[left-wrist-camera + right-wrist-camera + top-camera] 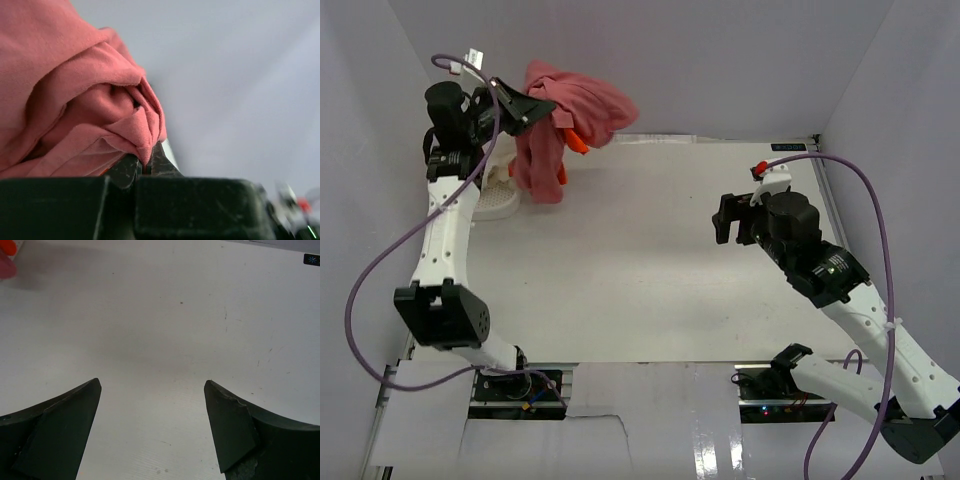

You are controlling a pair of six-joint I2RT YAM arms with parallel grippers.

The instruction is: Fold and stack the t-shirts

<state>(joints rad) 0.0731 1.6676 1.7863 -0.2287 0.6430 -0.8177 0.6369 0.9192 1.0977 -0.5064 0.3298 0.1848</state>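
My left gripper (542, 108) is raised high at the back left and is shut on a bunched dusty pink t-shirt (565, 110), which hangs down from it toward the table. In the left wrist view the pink t-shirt (80, 100) fills the left half, a fold pinched between my left gripper's (145, 167) fingers. A bit of the orange-red t-shirt (576, 140) shows among the pink folds, and at the right wrist view's top left corner (6, 257). The cream-white t-shirt shows in part in the basket at the back left. My right gripper (728, 222) is open and empty above the bare table at mid right, jaws wide (152, 390).
A white plastic basket (500, 198) sits at the back left under the hanging shirt. The white table (640, 280) is enclosed by grey walls at the back and sides. A purple cable loops beside each arm.
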